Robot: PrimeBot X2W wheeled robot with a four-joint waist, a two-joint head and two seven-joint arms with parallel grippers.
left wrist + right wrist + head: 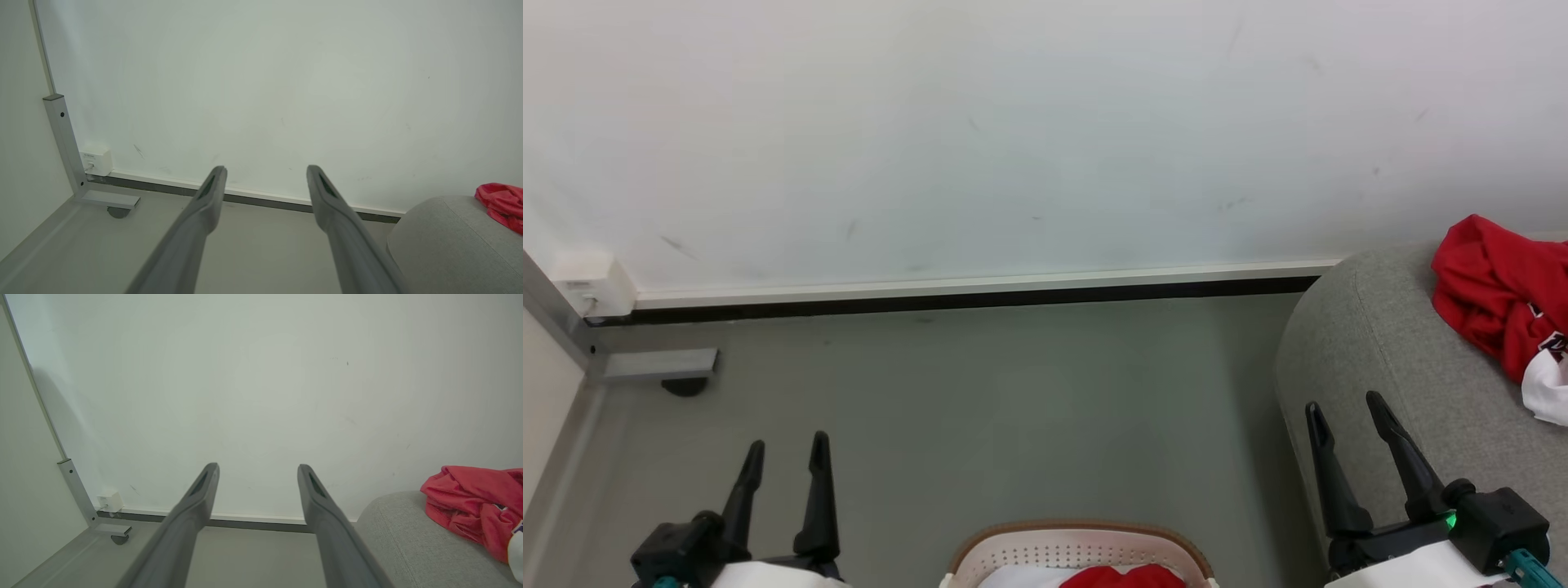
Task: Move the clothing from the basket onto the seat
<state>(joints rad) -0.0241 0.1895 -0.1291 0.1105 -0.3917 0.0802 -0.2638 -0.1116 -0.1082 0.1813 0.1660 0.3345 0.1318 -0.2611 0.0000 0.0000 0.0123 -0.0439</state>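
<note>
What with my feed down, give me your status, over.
Open and empty: left gripper, right gripper. One red garment on sofa; red cloth left in basket. No obstacle seen.

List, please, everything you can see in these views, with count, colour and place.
seat: one, light grey, right.
basket: one, white with brown rim, bottom centre.
clothing on the seat: one heap, red with white, right edge.
clothing in the basket: count unclear, red and white, bottom edge.
wall box: one, white, low left.
metal frame: one, grey, left corner.
left gripper: one, dark, lower left, open.
right gripper: one, dark, lower right, open.
</note>
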